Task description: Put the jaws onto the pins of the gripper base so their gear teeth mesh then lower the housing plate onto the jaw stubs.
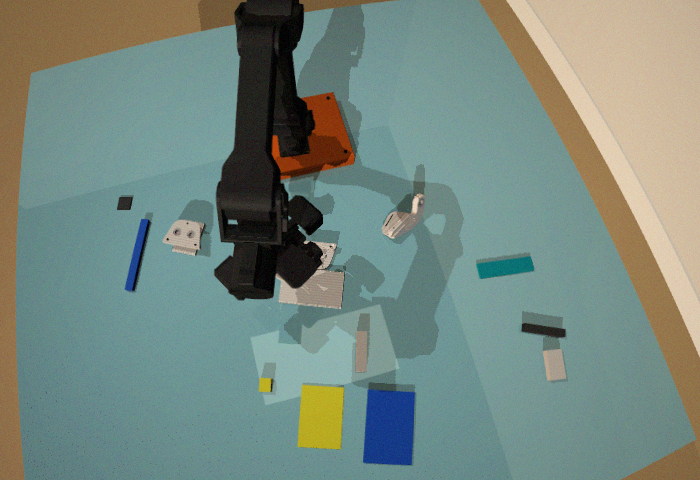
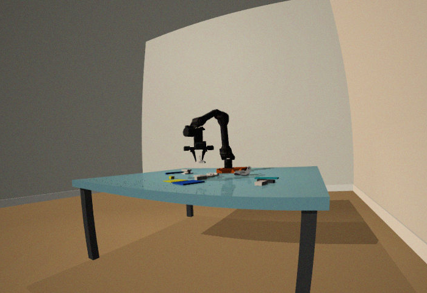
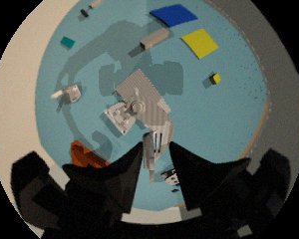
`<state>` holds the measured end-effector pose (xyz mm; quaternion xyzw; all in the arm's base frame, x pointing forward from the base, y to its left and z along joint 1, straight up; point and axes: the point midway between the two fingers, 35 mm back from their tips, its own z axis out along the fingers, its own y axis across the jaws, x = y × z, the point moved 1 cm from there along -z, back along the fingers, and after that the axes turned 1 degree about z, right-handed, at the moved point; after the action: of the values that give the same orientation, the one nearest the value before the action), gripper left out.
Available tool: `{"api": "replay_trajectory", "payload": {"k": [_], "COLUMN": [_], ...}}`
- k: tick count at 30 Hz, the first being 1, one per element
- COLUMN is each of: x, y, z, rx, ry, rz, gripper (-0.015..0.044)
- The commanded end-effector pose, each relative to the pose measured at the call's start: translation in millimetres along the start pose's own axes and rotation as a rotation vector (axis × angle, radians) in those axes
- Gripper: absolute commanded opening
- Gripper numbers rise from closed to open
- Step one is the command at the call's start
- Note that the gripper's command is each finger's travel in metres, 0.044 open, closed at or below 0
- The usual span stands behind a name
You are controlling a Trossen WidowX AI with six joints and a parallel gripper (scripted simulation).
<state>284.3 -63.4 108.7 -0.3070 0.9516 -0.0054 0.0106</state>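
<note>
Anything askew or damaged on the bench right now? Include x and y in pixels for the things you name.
Nothing stands out. Tool [image 1: 316, 255] [image 2: 199, 160] [image 3: 156, 143] grips one jaw [image 2: 202, 161] [image 3: 162, 130] in the air; the loose jaw [image 1: 399, 224] [image 2: 242, 172] [image 3: 72, 93] and housing plate [image 1: 186, 236] [image 2: 186, 171] [image 3: 172, 178] lie apart from the base [image 1: 311, 294] [image 2: 200, 177] [image 3: 140, 84], normal for unfinished assembly. No visible breaks, though fine damage would be too small to tell.

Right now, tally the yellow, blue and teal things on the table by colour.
Yellow: 2 (yellow cube, yellow panel)
Blue: 2 (blue bar, blue panel)
Teal: 1 (teal block)
Total: 5
</note>
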Motion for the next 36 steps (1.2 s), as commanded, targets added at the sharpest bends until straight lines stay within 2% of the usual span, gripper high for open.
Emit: {"api": "replay_trajectory", "payload": {"k": [1,36], "x": [0.5,1.0], "y": [5.4,55.0], "z": [-0.2,-0.2], "rx": [0.0,-0.005], "ry": [0.003,0.001], "rz": [-0.087,-0.982], "gripper": [0.0134,0.0134]}}
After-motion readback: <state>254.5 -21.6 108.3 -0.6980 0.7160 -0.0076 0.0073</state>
